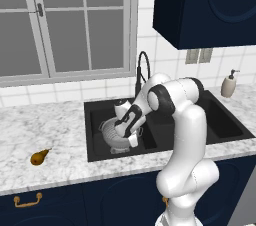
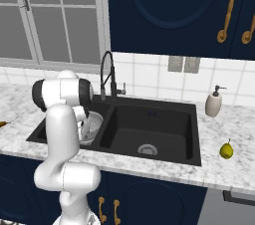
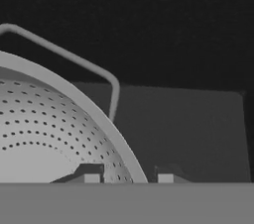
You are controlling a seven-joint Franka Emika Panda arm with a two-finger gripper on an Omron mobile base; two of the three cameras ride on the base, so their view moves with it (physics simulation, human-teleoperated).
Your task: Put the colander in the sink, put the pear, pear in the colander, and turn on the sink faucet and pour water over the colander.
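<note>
In the left basin of the sink (image 1: pixel 95 130), the colander (image 1: pixel 111 135) sits, rim straddled by our claw (image 3: pixel 128 177); we can't tell if it has let go. Lifting now could drag or tip it. Pears (image 1: pixel 39 157) (image 2: pixel 226 150) wait on the surface (image 1: pixel 45 130).

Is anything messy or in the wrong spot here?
Nothing is spilled or broken. The colander sits upright in the sink's left basin. Both pears lie out on the counter, far apart: the brownish pear left of the sink, the yellow-green pear right of it. The colander holds no fruit.
</note>
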